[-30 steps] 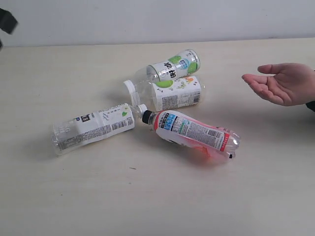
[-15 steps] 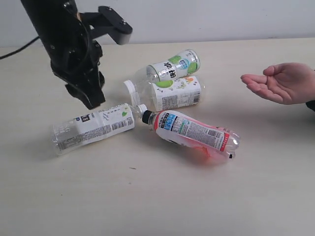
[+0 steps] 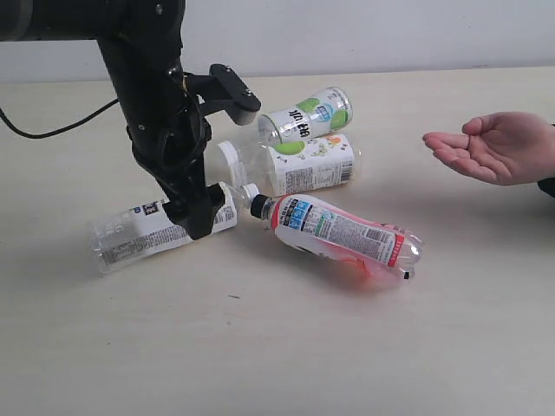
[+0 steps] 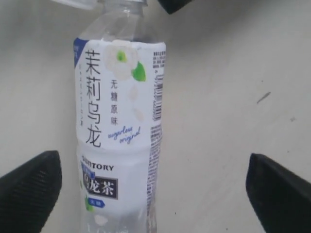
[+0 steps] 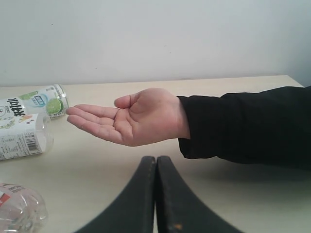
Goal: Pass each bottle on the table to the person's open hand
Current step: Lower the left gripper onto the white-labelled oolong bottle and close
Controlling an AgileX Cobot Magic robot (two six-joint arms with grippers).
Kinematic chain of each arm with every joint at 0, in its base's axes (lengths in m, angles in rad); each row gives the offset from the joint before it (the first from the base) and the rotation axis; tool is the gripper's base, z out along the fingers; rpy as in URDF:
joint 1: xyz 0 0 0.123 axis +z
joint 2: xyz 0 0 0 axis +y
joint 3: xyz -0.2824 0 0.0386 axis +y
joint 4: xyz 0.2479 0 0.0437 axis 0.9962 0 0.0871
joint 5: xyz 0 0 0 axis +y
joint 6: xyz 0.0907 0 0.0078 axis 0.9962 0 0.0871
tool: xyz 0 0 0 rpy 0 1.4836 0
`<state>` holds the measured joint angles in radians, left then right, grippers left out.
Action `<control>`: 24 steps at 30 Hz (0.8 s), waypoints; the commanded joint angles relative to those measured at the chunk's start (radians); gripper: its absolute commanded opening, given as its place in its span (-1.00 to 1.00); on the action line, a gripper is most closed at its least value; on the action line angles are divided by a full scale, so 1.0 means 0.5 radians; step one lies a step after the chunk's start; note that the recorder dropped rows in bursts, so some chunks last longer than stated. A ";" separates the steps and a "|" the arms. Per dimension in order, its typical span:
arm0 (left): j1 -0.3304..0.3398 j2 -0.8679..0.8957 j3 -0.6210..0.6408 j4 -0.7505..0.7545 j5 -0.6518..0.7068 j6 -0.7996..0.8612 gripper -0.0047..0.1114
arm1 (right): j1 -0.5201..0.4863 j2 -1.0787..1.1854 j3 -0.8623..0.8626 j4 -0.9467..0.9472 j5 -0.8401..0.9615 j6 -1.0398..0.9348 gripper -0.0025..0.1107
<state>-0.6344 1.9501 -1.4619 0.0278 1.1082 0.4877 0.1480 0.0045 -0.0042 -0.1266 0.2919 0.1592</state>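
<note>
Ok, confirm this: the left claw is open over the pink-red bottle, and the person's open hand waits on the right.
Wrong bottle. The left claw is open over the white-labelled bottle, as the left wrist view shows, and the person's open hand waits on the right.
</note>
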 commanded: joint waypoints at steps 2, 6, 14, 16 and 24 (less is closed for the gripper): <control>0.014 0.016 -0.011 -0.056 -0.141 0.073 0.78 | -0.009 -0.009 0.008 -0.013 -0.011 -0.015 -0.96; 0.104 0.016 0.016 -0.107 -0.139 0.116 0.78 | -0.009 -0.009 0.008 -0.013 -0.011 -0.015 -0.96; 0.192 0.074 0.043 -0.211 -0.203 0.228 0.78 | -0.009 -0.009 0.008 -0.013 -0.011 -0.015 -0.96; 0.192 0.120 0.043 -0.211 -0.203 0.237 0.78 | -0.009 -0.009 0.008 -0.013 -0.011 -0.015 -0.96; 0.192 0.273 0.043 -0.207 -0.258 0.243 0.78 | -0.009 -0.009 0.008 -0.013 -0.011 -0.015 -0.96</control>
<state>-0.5391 2.0763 -1.4426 -0.0701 0.9934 0.6058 0.1480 0.0045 -0.0042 -0.1266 0.2919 0.1592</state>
